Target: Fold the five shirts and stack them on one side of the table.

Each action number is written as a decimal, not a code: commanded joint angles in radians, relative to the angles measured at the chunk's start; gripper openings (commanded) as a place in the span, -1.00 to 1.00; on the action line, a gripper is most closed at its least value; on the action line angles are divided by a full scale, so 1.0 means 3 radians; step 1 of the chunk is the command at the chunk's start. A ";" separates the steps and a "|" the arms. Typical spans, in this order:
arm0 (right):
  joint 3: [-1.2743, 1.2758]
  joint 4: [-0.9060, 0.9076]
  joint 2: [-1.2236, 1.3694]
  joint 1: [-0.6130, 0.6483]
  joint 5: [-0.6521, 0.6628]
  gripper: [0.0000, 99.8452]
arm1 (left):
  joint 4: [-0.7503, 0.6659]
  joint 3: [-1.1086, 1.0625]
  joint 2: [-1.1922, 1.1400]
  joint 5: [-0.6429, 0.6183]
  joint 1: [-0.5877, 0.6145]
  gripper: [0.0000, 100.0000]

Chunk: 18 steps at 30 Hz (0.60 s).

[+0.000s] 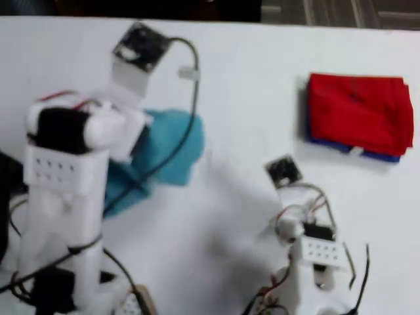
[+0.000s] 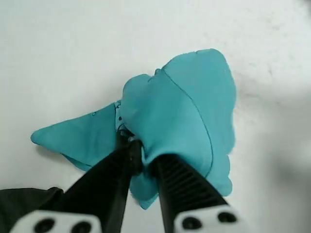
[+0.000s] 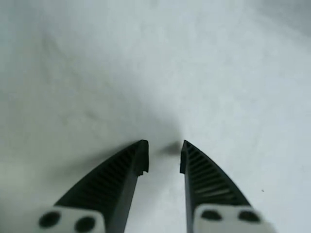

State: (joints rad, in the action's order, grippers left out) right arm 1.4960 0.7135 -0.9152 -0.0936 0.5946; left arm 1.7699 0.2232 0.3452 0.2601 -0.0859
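A crumpled teal shirt (image 1: 172,147) lies on the white table (image 1: 249,85) at the left, partly under the left arm (image 1: 72,164). In the left wrist view my left gripper (image 2: 141,150) is shut on a bunched fold of the teal shirt (image 2: 180,111), whose cloth spreads away on both sides of the fingers. At the far right a folded red shirt (image 1: 357,111) rests on a folded blue shirt (image 1: 375,156). My right gripper (image 3: 163,155) is open just above bare table, nothing between its fingers. The right arm (image 1: 308,236) stands at the front right.
A cable (image 1: 190,98) runs from the left arm across the teal shirt. The table's far edge (image 1: 262,23) meets a dark floor. Bare white surface lies between the two arms and in front of the red stack.
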 commanded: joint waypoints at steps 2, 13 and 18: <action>-0.0015 -0.0069 -0.0090 -0.0049 -0.0026 -0.77 | 0.0031 -0.0146 0.0128 -0.0015 -0.0026 -0.83; -0.0015 -0.0064 -0.0090 -0.0049 -0.0026 -0.77 | -0.0235 -0.1210 0.0107 0.0634 0.1089 -0.57; -0.0015 -0.0059 -0.0090 -0.0043 -0.0026 -0.77 | -0.1028 -0.1854 0.0102 0.0793 0.1683 -0.57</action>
State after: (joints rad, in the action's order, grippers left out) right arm 1.4960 0.7135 -0.9152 -0.0936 0.5946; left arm 1.5996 -0.2555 0.3468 0.4780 0.3437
